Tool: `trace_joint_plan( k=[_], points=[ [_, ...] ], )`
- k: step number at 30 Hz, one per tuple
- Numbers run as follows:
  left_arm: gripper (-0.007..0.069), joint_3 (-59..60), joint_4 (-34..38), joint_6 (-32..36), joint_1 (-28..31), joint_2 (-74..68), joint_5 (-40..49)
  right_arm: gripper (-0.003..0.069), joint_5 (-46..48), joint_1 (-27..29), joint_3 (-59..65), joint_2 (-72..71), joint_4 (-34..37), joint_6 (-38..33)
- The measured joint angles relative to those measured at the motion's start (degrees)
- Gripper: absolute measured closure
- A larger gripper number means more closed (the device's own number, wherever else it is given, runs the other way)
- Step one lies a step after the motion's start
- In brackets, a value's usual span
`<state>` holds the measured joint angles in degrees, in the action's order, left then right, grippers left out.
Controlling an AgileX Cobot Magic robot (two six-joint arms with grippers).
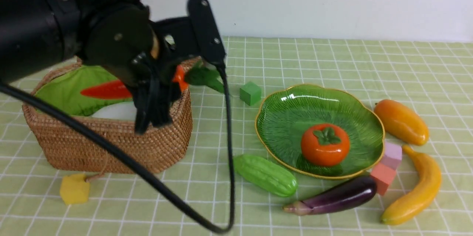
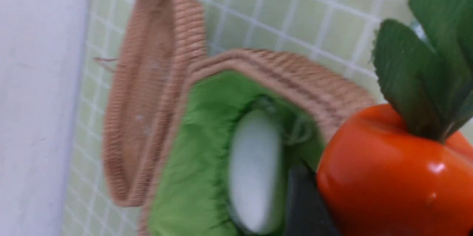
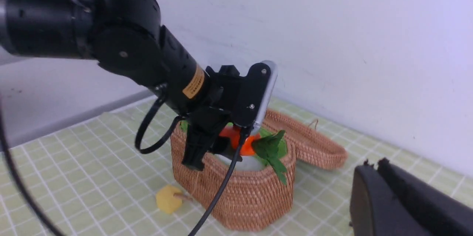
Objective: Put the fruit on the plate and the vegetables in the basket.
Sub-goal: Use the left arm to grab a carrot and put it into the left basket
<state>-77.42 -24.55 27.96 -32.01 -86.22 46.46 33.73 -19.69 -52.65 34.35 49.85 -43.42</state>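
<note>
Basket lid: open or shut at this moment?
Open. The woven lid lies flat on the tablecloth beside the basket, and the green lining and white radish inside are exposed.

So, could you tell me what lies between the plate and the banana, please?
A pink cube and a salmon cube sit between the plate and the banana; only the front view shows them.

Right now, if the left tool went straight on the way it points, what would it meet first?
Probably the white radish in the basket, right below the left tool and its red pepper; depth is unclear.
</note>
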Motion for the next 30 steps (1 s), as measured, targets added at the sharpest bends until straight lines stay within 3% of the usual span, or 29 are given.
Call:
trace_joint_plan(
  k=[6,13,18,23,24,26,30],
  points=[
    [0.0239,0.0,-0.79,12.83,11.76,-4.03,-14.21,0.0641,0.23,0.0,0.0,1.1,6.12,-7.78],
    [0.0239,0.0,-1.46,16.41,18.44,-9.92,-16.54,0.0641,0.6,0.0,0.0,1.35,6.73,-8.35],
    [0.0236,0.0,-0.31,12.95,20.07,-10.49,-16.61,0.0641,0.66,0.0,0.0,1.46,6.73,-8.35],
    [0.0086,0.0,0.7,7.54,20.12,-10.49,-17.01,0.0641,0.79,0.0,0.0,1.46,6.94,-8.35],
    [0.0019,0.0,1.54,4.5,20.12,-10.49,-17.07,0.0641,1.17,0.0,0.0,1.46,6.99,-8.35],
    [-0.0024,0.0,2.21,0.38,20.12,-10.49,-17.07,0.0641,1.91,0.0,0.0,1.46,7.13,-8.35],
    [-0.0031,0.0,3.01,-10.57,20.12,-10.49,-16.25,0.0641,2.29,0.0,0.0,1.46,7.17,-8.35]
  ],
)
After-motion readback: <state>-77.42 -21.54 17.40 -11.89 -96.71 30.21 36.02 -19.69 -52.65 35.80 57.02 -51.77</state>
